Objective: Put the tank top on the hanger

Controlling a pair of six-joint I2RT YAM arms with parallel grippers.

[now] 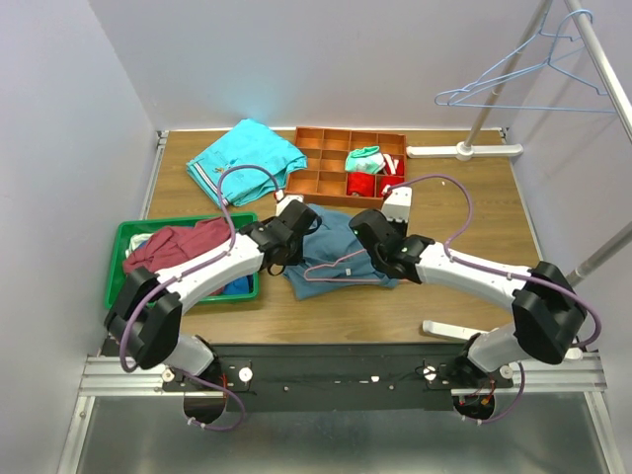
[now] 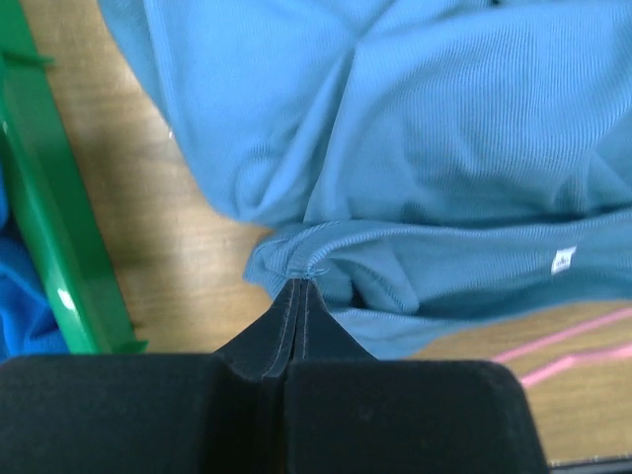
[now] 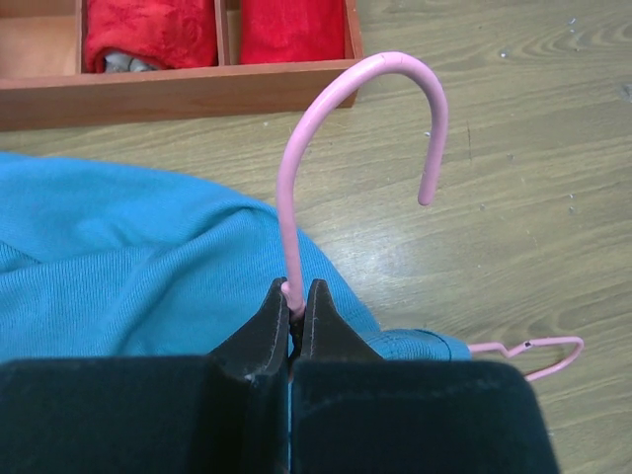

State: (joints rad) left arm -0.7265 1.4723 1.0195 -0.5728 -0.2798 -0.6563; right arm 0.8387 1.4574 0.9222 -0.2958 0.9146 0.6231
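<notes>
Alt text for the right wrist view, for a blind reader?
The right gripper has its jaws shut on the stem of the pink hanger, whose hook curves over the wooden table. The blue tank top lies at left, a compartment tray with red cloth behind.

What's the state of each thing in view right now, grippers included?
tank top: crumpled on the table, not hung.
hanger: gripped at the neck, frame lying across the tank top's near edge.
left gripper: shut on the tank top's edge.
right gripper: shut on the hanger, below the hook.
light blue hanger: hanging on the rack rail.
maroon shirt: heaped in the green bin.
turquoise shirt: lying on the table.
</notes>
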